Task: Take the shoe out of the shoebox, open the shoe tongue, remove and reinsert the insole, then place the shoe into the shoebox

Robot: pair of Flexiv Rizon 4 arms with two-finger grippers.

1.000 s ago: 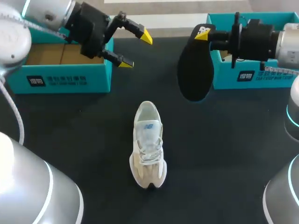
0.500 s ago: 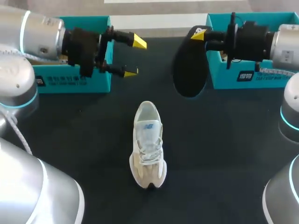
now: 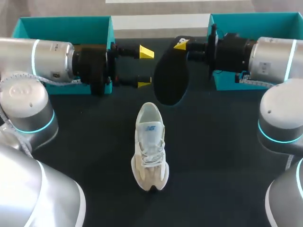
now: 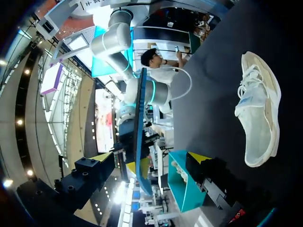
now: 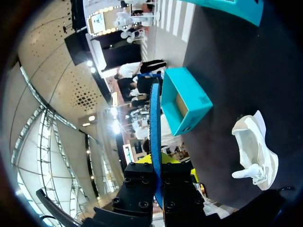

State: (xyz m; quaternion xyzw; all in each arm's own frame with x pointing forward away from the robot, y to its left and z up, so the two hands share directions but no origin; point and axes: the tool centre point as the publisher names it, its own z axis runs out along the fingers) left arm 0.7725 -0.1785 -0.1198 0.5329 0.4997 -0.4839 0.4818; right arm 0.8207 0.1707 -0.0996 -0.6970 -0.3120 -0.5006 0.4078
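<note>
R gripper (image 3: 182, 45) clamped on black insole (image 3: 170, 82); L gripper (image 3: 144, 68) spread, empty. Shoe (image 3: 150, 146) is unboxed, insole is removed; reinsertion & boxing judged outstanding.

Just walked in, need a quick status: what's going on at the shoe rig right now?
The right gripper is shut on the black insole, holding it in the air beyond the white shoe. The left gripper is open beside the insole, not gripping it. The shoe lies on the table, outside the boxes, and the insole is not yet back in.
</note>
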